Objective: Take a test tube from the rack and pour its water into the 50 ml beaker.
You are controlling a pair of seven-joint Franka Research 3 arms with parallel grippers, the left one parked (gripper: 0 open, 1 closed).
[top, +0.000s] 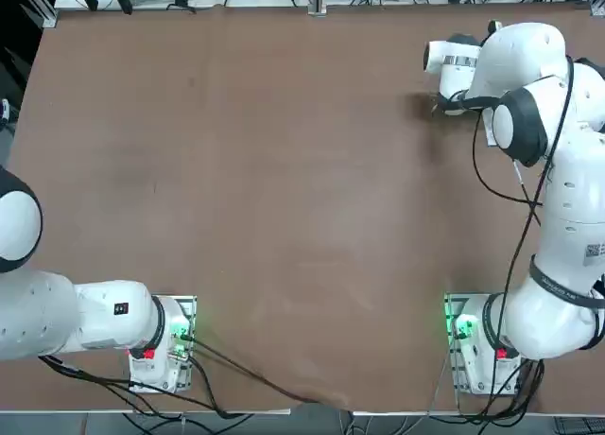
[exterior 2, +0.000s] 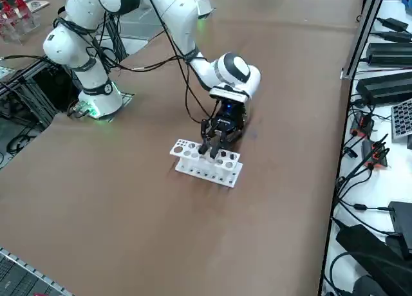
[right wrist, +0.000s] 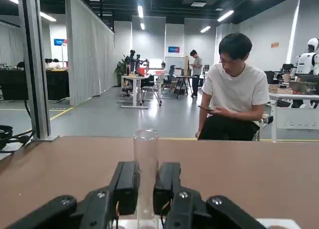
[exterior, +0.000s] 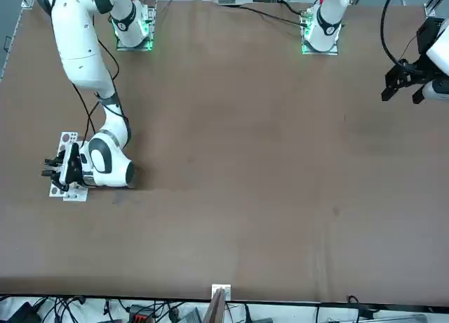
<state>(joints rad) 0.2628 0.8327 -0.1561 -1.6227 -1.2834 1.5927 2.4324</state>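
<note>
I note a seated person (right wrist: 234, 89) in a white shirt beyond the brown table (right wrist: 60, 169) — cables (exterior 2: 370, 161) along its edge.

My working right arm (exterior 2: 187, 26) is glossy white, rounded shells with dark bands at the joints — black cables loop loosely along it. Its base (top: 470, 333) glows green with a red spot beside. The right gripper (right wrist: 145, 189) is black, blocky fingers (right wrist: 126, 185) on screwed links.
</note>
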